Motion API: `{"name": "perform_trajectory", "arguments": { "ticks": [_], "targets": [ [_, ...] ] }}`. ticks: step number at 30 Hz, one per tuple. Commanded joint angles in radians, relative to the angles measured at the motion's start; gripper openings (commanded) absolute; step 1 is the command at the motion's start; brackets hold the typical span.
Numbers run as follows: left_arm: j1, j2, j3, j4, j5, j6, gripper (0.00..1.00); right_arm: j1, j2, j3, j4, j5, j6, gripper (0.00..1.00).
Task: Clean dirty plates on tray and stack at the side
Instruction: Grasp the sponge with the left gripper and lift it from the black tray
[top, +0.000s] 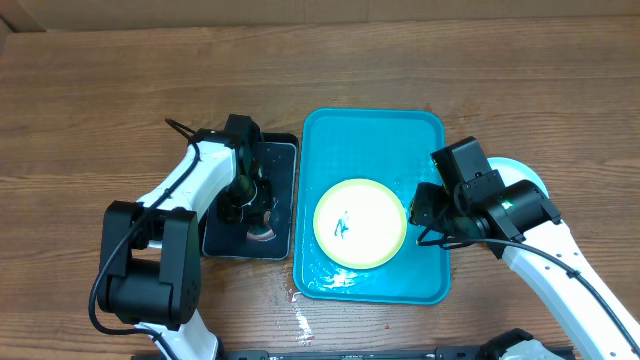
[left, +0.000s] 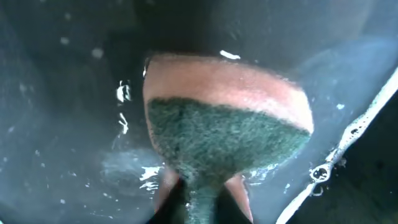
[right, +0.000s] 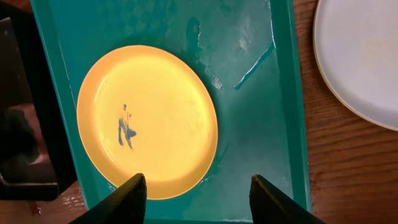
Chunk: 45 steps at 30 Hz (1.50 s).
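Plate (top: 360, 223), smeared blue, lay in the tray (top: 420, 140) awaiting wiping, while the left gripper (top: 248, 205) clamped a sponge (left: 224, 124), seemingly wetting it in the black tray (top: 282, 160), and the right gripper (right: 198, 186) hovered, jaws apart.

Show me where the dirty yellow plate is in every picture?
Overhead: the plate lies in the lower middle of the turquoise tray.
Left wrist: not in it; only a sponge shows.
Right wrist: the plate is left of centre, just above the right pincer.
Shared landmark: the turquoise tray under the plate, seen in the overhead and right wrist views.
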Motion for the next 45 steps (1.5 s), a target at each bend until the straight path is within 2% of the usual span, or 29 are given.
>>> {"name": "perform_trajectory", "arguments": {
  "ticks": [1,4,5,6,8,9,10,11,13,14,23,28,29,33,37,43,44,45],
  "targets": [
    [-0.008,0.015,-0.008,-0.006,-0.037,-0.007,0.62,-0.002,-0.008,0.014,0.003,0.018,-0.005,0.55],
    [-0.009,0.015,-0.026,0.033,-0.036,-0.007,0.74,-0.002,-0.008,0.014,0.003,0.024,-0.005,0.55],
    [-0.011,0.015,-0.037,0.051,-0.037,-0.007,0.70,-0.002,-0.008,0.014,0.003,0.026,-0.005,0.54],
    [-0.013,0.015,-0.051,0.074,-0.037,-0.008,0.63,-0.002,-0.008,0.014,0.003,0.032,-0.004,0.53],
    [-0.015,0.015,-0.078,0.109,-0.036,-0.018,0.40,-0.002,-0.008,0.014,0.002,0.041,-0.004,0.52],
    [-0.015,0.015,-0.091,0.118,-0.036,-0.027,0.20,-0.002,-0.008,0.014,0.002,0.049,-0.003,0.52],
    [-0.015,0.015,-0.093,0.117,-0.036,-0.027,0.14,-0.002,-0.008,0.014,0.002,0.057,0.000,0.52],
    [-0.015,0.015,-0.093,0.113,-0.036,-0.027,0.13,-0.002,-0.008,0.014,0.003,0.062,0.003,0.52],
    [-0.013,0.015,-0.088,0.094,-0.036,-0.027,0.31,-0.007,-0.008,0.014,0.004,0.063,0.003,0.52],
    [-0.012,0.015,-0.079,0.072,-0.037,-0.027,0.34,-0.013,-0.008,0.014,0.003,0.063,0.003,0.52],
    [-0.013,-0.074,0.011,-0.029,-0.074,-0.026,0.54,-0.073,-0.008,0.014,-0.019,0.062,0.002,0.51],
    [-0.016,-0.064,0.004,-0.005,-0.073,-0.026,0.54,-0.112,-0.008,0.014,-0.028,0.061,0.002,0.51],
    [-0.019,-0.055,-0.003,0.006,-0.073,-0.026,0.52,-0.120,-0.008,0.014,-0.028,0.058,0.002,0.51],
    [-0.033,-0.027,-0.032,0.028,-0.069,-0.026,0.31,-0.133,-0.008,0.014,-0.037,0.054,0.002,0.51],
    [-0.044,-0.020,-0.041,0.040,-0.070,-0.026,0.05,-0.133,-0.008,0.014,-0.042,0.039,-0.004,0.51],
    [-0.039,-0.021,-0.037,0.037,-0.072,-0.026,0.05,-0.133,-0.005,-0.003,-0.043,0.020,-0.005,0.51],
    [-0.035,-0.021,-0.032,0.031,-0.072,-0.026,0.28,-0.133,-0.004,-0.006,-0.043,0.018,-0.005,0.51],
    [-0.032,-0.021,-0.028,0.026,-0.072,-0.026,0.45,-0.133,-0.002,-0.009,-0.043,0.012,-0.007,0.51]
  ]
}}
